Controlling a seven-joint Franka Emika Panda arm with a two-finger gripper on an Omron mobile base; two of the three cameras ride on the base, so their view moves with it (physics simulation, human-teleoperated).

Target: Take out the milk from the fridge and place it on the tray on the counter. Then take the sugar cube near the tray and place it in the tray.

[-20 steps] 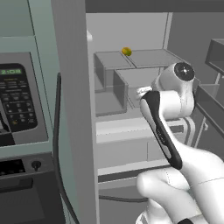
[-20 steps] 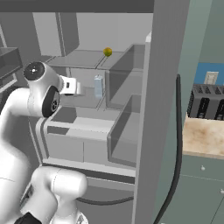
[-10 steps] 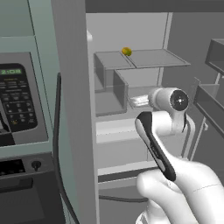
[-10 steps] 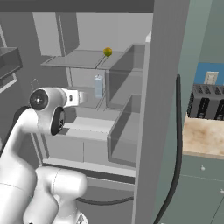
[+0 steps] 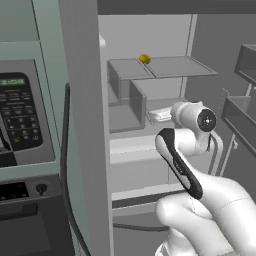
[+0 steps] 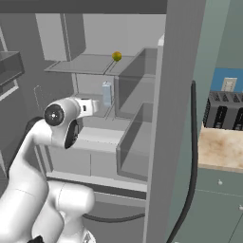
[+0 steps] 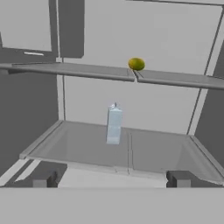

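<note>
Ahead of my gripper (image 7: 110, 178), on every side: the fridge (image 5: 165, 35), door swung open, pale grey interior. I have dropped only a little, below the upper shelf all the while, over the last second, and the hand still looks straight into the lower compartment.

Upper shelf (image 7: 179, 78): above my gripper, thin and flat, split down the middle.

Lower shelf (image 7: 87, 146): level with and just beyond my fingertips (image 7: 43, 180), bare except for one item.

The milk (image 7: 114, 125): upright on that lower shelf, straight ahead of the gripper and a little toward the back wall, still apart from my fingers. In the right base view the milk (image 6: 107, 94) stands just beyond the hand. It has not moved.

Gripper: released, fingers spread wide at either side, nothing between them.

Small yellow-green fruit (image 7: 136, 64): on the upper shelf, above and slightly to one side of the carton.

Reading: the descent has lined me up with the carton. I judge the reach forward and the closing on it as the step in hand; tray and sugar cube come later.
</note>
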